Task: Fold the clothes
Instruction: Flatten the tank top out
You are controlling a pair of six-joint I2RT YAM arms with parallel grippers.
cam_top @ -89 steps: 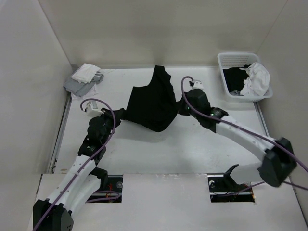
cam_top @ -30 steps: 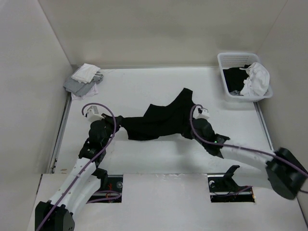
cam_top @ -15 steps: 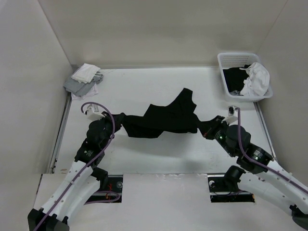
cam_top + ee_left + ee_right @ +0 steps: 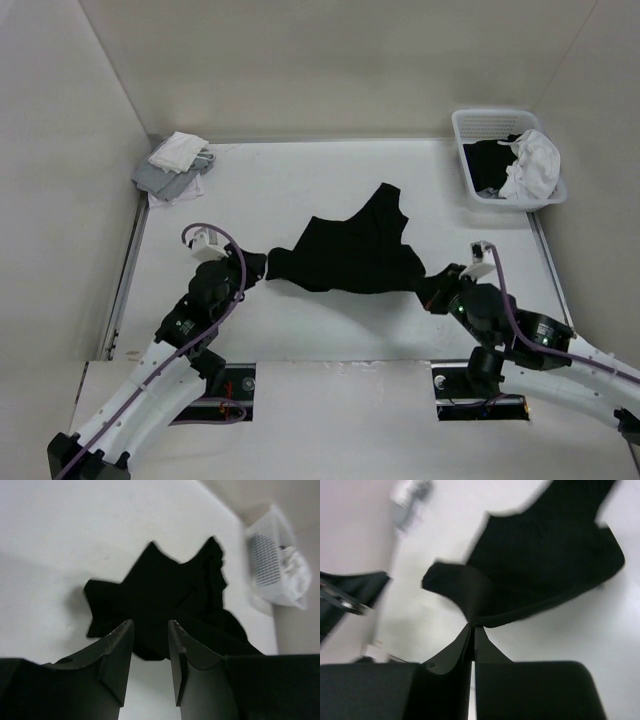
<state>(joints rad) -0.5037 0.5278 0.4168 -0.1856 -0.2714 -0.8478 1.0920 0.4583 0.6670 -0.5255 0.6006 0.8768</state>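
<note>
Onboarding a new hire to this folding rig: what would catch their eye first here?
The black garment lies crumpled, stretched sideways across the middle of the overhead view. The right fingers are shut on its right end, while the left fingers stand open at its left end. A white basket holding more laundry sits at the back right, and folded pale cloths lie at the back left.

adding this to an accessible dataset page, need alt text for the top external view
A black garment lies spread and rumpled on the table, its right corner pinched in the right fingers while the left fingers sit open at its left edge. A white basket of laundry stands far right, folded cloths far left.
</note>
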